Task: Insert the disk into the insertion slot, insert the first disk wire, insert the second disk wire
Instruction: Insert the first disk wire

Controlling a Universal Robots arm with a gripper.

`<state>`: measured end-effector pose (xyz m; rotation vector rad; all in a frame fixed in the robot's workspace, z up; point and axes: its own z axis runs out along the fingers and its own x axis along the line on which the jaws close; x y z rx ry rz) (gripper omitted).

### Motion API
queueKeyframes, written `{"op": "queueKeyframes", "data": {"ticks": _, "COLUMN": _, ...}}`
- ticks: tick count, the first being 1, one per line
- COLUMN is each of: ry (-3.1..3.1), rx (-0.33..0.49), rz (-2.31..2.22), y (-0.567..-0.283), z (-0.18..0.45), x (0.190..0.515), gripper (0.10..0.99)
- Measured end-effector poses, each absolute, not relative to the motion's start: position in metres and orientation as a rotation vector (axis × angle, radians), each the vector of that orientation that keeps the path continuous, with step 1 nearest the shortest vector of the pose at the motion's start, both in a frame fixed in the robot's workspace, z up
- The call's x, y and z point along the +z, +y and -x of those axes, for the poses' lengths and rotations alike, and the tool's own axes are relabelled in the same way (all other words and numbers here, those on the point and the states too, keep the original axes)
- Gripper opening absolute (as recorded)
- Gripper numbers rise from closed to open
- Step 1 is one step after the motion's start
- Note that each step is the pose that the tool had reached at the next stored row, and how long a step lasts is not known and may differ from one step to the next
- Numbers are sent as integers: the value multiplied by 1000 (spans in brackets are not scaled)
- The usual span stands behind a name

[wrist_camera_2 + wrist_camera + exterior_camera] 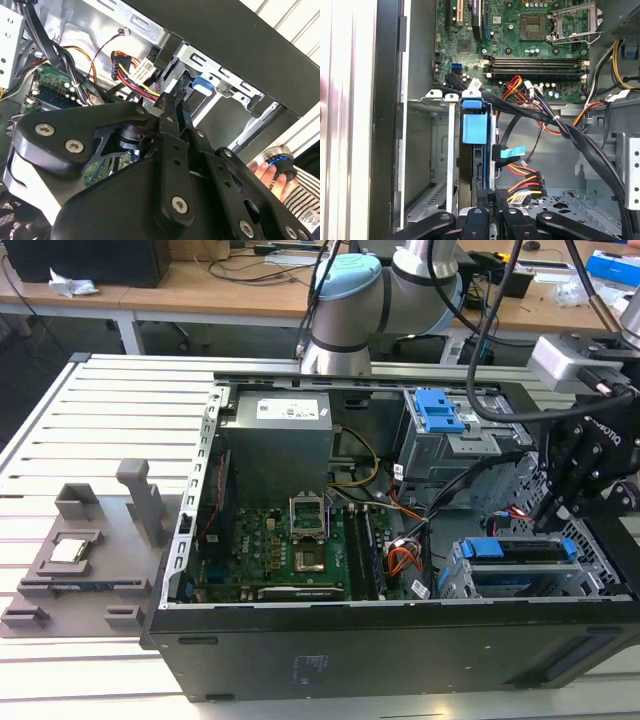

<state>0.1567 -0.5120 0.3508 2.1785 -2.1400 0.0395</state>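
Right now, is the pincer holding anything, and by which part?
It is most likely holding something thin, but by which part cannot be told. The pincer is at the disk in the slot, near a plug with red and yellow wires, but the grip is hidden.

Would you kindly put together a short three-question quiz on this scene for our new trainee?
1. True or false: the disk sits in the insertion slot.
2. The pincer is nearest to: A) the power supply, B) the disk, C) the processor socket.
3. Fill in: the latch on the taller drive cage is ____ in colour.
Key: 1 true; 2 B; 3 blue.
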Motion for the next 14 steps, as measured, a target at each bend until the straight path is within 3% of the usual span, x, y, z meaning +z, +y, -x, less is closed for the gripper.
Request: {"op": "queueKeyframes", "data": {"ticks": 14, "ry": -2150, "rx": 17, "rz": -2190, "y": -521, "z": -157, "x": 346, "gripper": 169}}
